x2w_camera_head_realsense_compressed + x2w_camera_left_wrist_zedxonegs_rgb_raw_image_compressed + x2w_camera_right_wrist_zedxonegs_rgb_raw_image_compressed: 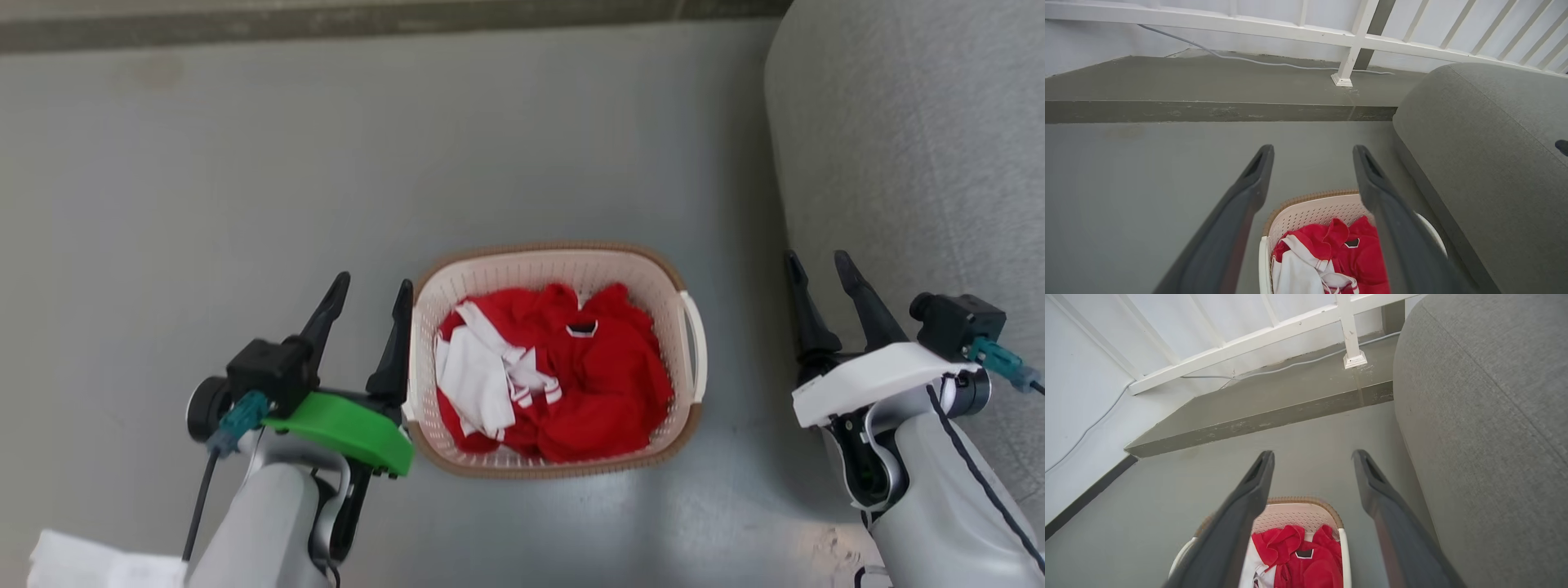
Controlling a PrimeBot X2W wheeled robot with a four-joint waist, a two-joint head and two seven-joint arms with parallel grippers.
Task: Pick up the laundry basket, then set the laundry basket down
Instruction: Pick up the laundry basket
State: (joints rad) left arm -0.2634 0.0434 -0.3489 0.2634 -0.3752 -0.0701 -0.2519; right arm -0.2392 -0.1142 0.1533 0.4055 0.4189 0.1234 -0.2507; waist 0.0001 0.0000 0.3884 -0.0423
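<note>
One laundry basket [539, 269] sits between left claw [374, 282] and right claw [815, 256], both spread apart.

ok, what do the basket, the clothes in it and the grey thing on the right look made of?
Laundry basket: moulded plastic, cream, matte; regular perforations in the walls. Brown rim looks woven, probably plastic imitation.
Red and white clothes: soft fabric, crumpled folds.
Grey rounded cushion: upholstery cloth, matte, fine visible weave; padding likely, not certain.
</note>
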